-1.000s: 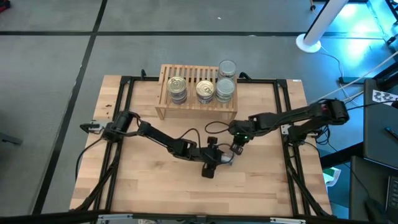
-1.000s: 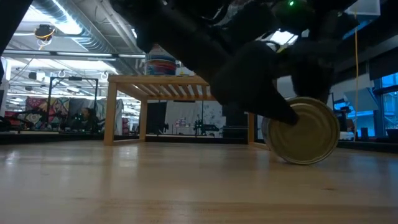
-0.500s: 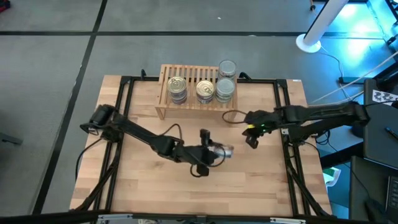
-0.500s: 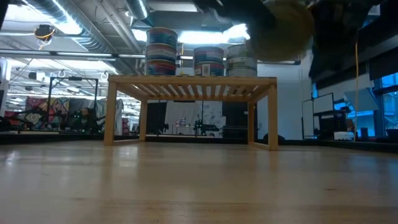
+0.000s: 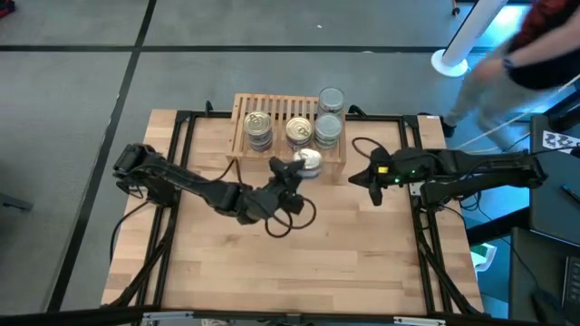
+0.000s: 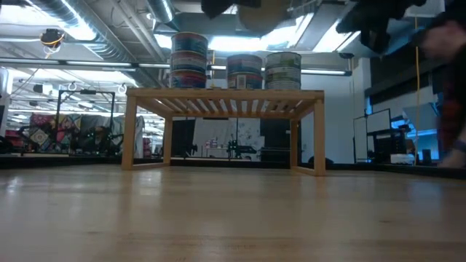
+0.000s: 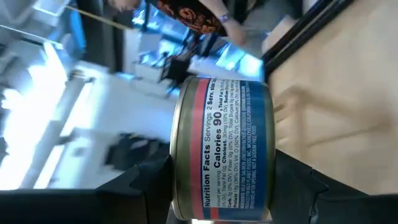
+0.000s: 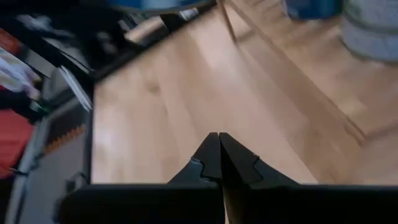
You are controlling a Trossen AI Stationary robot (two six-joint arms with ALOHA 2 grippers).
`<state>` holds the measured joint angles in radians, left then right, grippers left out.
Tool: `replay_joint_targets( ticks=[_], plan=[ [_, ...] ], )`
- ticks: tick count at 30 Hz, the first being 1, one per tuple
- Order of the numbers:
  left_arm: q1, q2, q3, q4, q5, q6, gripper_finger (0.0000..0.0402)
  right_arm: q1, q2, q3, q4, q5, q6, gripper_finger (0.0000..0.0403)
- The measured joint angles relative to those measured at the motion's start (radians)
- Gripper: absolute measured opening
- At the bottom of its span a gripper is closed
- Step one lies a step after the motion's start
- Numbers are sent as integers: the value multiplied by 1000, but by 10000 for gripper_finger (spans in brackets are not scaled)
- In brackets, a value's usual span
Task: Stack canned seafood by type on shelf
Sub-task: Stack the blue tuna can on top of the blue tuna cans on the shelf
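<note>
The shelf [image 5: 288, 136] stands at the table's far middle. On its slats sit two gold-lidded cans [image 5: 258, 122] [image 5: 300, 131] and a stack of silver-lidded cans [image 5: 329, 127]. The low view shows them in a row [image 6: 245, 71] on the shelf [image 6: 226, 98]. My left gripper [image 5: 304, 168] holds another can [image 5: 310, 161] in the air, just before the shelf's near edge. This can has a blue and red label [image 7: 227, 149]. My right gripper [image 5: 373, 196] hangs shut above the table's right side, holding nothing; its fingertips [image 8: 219, 142] meet. My left gripper pinches the can between its two fingers, one finger [image 7: 146, 186] on each flat end, beside the gold rim [image 7: 180, 155]. It reaches about level from the table's near left, and the label wall faces back along the fingers. The can hangs clear of table and shelf, its silver lid [image 5: 310, 160] showing from above.
A person [image 5: 535, 45] moves past the table's far right corner and also shows at the low view's right edge [image 6: 451, 87]. Black frame rails [image 5: 181, 145] run along the table's sides. Bare wood [image 5: 299, 263] lies in front of the shelf.
My left gripper has lifted the can off the table, where it rested on its side wall. It has carried the can up toward the shelf's near edge while rolling its wrist. My right gripper, shut throughout, has risen and drawn back toward the table's right edge.
</note>
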<state>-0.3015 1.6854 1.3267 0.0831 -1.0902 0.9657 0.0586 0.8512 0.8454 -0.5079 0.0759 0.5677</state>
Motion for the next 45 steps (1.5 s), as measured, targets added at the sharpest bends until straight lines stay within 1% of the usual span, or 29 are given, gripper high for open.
replay_joint_targets(
  ticks=[4, 6, 13, 17, 20, 24, 26, 28, 36, 38, 41, 45],
  plan=[
    [44, -1, 0, 31, -62, 165, 199, 0, 4, 0, 121, -5, -1, 1],
    [68, -1, 0, 31, -63, 194, 199, 0, 4, -1, 153, -6, -1, 1],
    [156, -1, 0, 32, -63, 198, 200, 0, 7, -1, 221, -4, -11, 1],
    [198, -1, 0, 32, -63, 198, 200, 0, 31, -1, 260, 42, -81, 1],
    [219, -1, 0, 30, -58, 198, 200, 0, 63, -1, 331, 65, -132, 1],
    [241, -1, 0, 21, -4, 193, 200, 0, 128, -1, 467, 73, -213, 1],
    [249, -1, 0, 13, 20, 193, 200, 0, 164, -1, 538, 74, -251, 1],
    [255, -1, 0, 3, 22, 190, 200, 0, 202, -1, 592, 75, -291, 1],
    [259, -1, 0, 2, 25, 188, 200, -8, 352, -1, 793, 175, -504, 1],
    [259, -1, 0, 3, 25, 187, 200, -20, 381, -1, 845, 181, -543, 1],
    [259, -1, 0, 2, 25, 187, 200, -49, 415, -1, 910, 184, -550, 1],
    [259, -1, 0, 2, 25, 187, 200, -83, 439, -1, 946, 184, -550, 1]
  ],
)
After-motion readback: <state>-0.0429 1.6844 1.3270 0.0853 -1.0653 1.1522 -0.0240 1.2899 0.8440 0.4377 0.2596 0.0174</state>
